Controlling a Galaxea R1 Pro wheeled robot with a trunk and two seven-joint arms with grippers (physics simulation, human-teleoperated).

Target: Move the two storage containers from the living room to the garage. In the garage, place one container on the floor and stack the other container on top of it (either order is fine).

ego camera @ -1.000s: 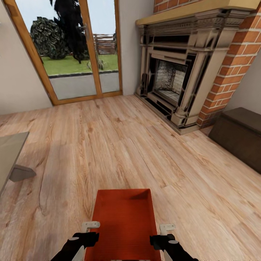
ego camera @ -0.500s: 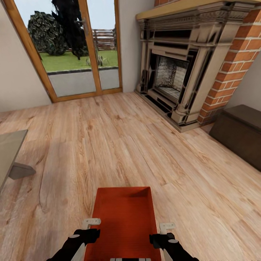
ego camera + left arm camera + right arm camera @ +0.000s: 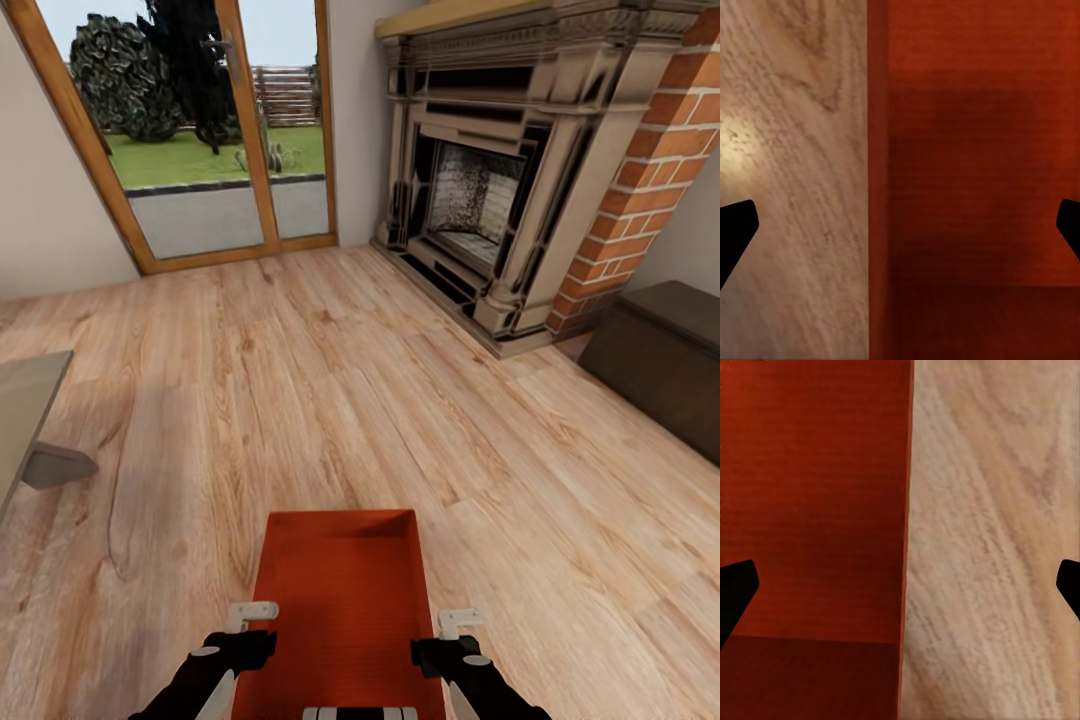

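Left gripper [image 3: 252, 612] jaws wide, astride the left wall of the orange bin [image 3: 340, 590]; one finger outside over wood floor [image 3: 300, 380], one inside. Right gripper [image 3: 458, 620] likewise wide, astride the right wall. Nothing clamped on either side. Bin on the living-room planks directly ahead of the trunk. Fireplace [image 3: 490, 200] and glass door [image 3: 200, 130] slid upward in view over the last second: camera shift, bin unmoved. Lift not begun; garage remains far off.

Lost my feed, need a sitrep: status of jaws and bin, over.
Both grippers, left and right, open, straddling side walls of storage container. Container over living-room wood floor. Path ahead open.
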